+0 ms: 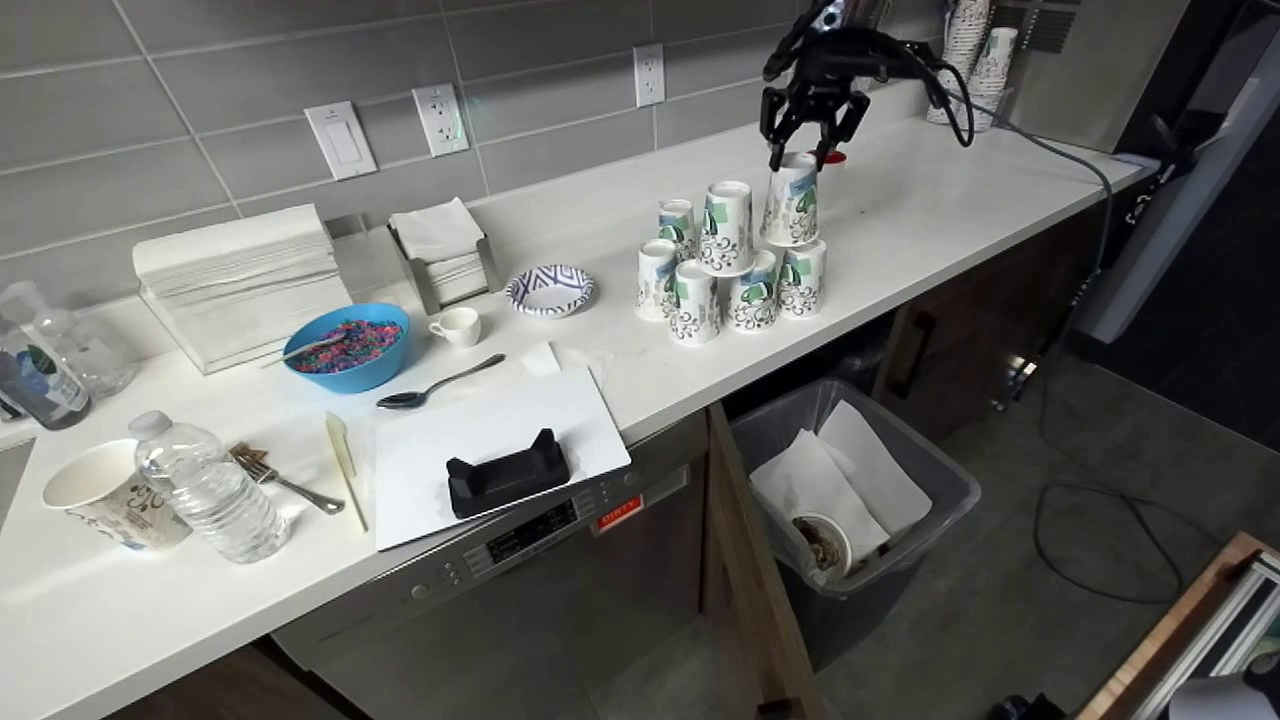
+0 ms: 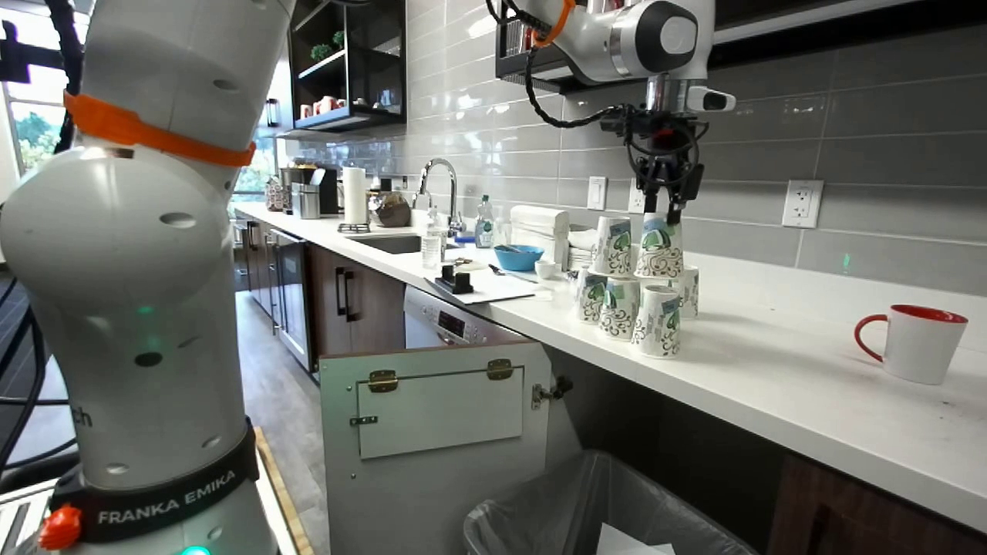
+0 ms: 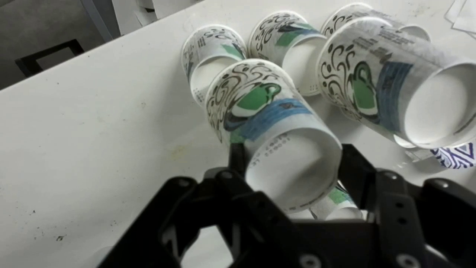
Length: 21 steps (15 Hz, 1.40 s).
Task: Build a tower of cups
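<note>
Wrist view | end effector (image 3: 293, 160) gripping an inverted cup (image 3: 273, 130) near its base | over lower cups (image 1: 752, 292) on countertop (image 1: 930, 200), beside upper cup (image 1: 727, 228); contact unclear | inversion presumably offers flat bases to support the next tier

This is a kitchen: the counter (image 1: 940, 210) has a sink (image 2: 395, 245) and tap (image 2: 453, 193). Below its front edge sits a dishwasher (image 1: 500, 625).

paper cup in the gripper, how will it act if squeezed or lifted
The paper cup is upside down, so probably empty and light. Being paper, it may dent where the gripper pinches. Narrowing upward, it could slip.
</note>
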Motion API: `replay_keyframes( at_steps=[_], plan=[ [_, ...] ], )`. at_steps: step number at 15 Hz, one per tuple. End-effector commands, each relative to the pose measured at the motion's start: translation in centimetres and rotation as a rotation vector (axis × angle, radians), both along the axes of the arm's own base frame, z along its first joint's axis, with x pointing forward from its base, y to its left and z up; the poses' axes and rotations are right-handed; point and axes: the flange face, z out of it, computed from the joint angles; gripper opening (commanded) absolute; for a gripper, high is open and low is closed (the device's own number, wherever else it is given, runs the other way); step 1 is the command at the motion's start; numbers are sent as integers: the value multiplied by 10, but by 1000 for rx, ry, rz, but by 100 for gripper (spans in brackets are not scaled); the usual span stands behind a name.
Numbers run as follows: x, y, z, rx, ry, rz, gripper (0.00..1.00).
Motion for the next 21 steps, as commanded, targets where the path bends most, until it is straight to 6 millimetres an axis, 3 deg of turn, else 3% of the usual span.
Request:
replay_keyframes(
  at_steps=[1, 7, 8, 9, 11, 17, 21],
  plan=[
    [-11, 2, -9, 38, 33, 11, 40],
    [-12, 4, -16, 67, 44, 11, 40],
    [-12, 4, -16, 70, 44, 6, 61],
    [-12, 4, -16, 67, 45, 6, 89],
    [-12, 4, -13, 51, 38, -2, 97],
    [-17, 3, 15, -25, -16, -18, 100],
    [-15, 17, 39, -94, -61, 26, 100]
  ],
)
